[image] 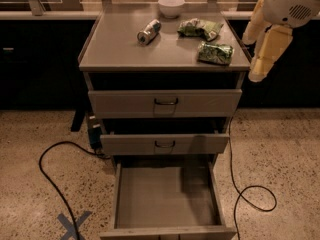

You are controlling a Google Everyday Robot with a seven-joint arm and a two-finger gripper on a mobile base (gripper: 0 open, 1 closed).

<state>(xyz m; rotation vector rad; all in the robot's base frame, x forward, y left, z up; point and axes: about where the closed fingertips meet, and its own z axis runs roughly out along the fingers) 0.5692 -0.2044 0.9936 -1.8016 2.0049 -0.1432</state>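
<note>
A grey three-drawer cabinet (125,54) stands in the middle of the camera view. On its top lie a silver can (149,31) on its side, a white bowl (171,6) at the back, and two green snack bags (200,28) (215,53). My arm comes in from the upper right, and my gripper (259,70) hangs just off the cabinet's right edge. It holds nothing that I can see and is nearest the front snack bag. The bottom drawer (165,194) is pulled far out and looks empty.
The middle drawer (165,144) stands slightly out and the top drawer (165,103) is nearly closed. Black cables (50,164) (250,194) loop over the speckled floor on both sides. A blue tape cross (72,224) marks the floor at the lower left. A dark counter runs behind.
</note>
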